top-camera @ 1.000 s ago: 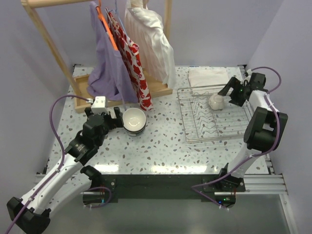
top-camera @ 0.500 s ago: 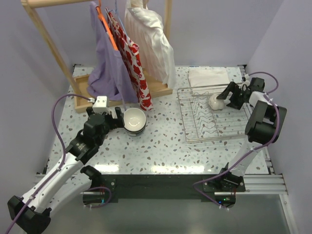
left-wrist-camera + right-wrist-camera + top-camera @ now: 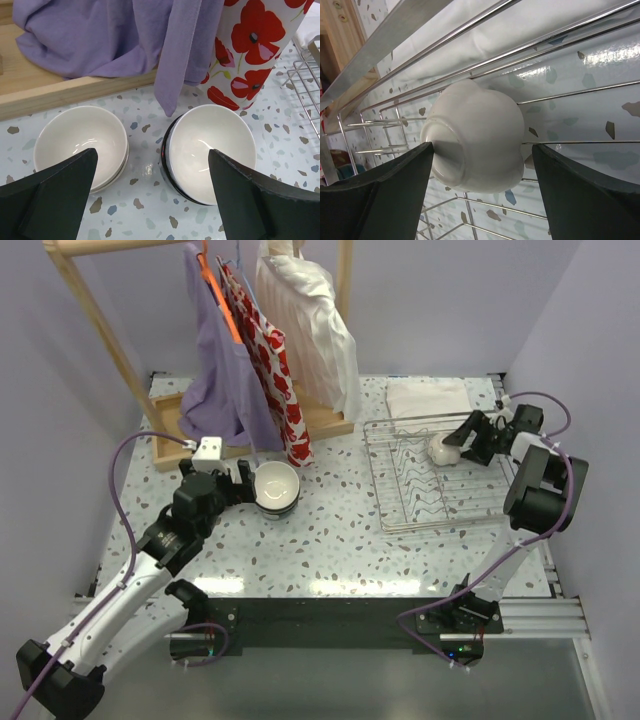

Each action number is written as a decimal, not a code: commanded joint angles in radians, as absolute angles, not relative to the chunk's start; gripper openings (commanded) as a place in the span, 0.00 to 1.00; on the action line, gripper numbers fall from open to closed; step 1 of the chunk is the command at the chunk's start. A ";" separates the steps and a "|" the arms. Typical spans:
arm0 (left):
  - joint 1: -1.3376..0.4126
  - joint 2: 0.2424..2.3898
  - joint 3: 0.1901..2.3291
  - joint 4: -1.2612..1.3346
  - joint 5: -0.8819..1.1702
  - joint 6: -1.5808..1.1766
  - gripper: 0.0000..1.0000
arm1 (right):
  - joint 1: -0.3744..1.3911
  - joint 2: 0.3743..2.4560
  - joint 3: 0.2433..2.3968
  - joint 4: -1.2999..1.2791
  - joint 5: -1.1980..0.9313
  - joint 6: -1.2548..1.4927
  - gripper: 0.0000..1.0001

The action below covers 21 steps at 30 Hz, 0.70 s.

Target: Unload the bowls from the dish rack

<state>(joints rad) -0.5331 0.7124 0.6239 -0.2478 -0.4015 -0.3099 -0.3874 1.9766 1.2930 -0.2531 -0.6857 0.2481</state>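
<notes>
Left gripper (image 3: 152, 151): fingers spread wide, holding nothing and touching nothing, hanging over the table (image 3: 330, 540).
Below the left gripper: two bowls upright on the table, just beside each other.
Cream bowl (image 3: 80, 142): by the finger on the left of the wrist view; it seems nested in another.
Dark-sided bowl (image 3: 210, 150): white inside, by the other finger.
Beyond the left gripper: purple cloth (image 3: 100, 35) and poppy-print cloth (image 3: 250, 45) hanging down.
Right gripper (image 3: 483, 146): fingers apart, one on each side of a white bowl (image 3: 475, 130), not pinching it; one finger meets the base, the other stands just clear.
White bowl: on its side in the dish rack (image 3: 445, 527), between the right gripper's fingers.
</notes>
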 commanded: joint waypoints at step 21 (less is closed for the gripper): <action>-0.522 0.693 0.621 -0.192 -0.391 -0.288 0.98 | -0.390 1.836 1.227 -0.169 -0.738 0.308 0.13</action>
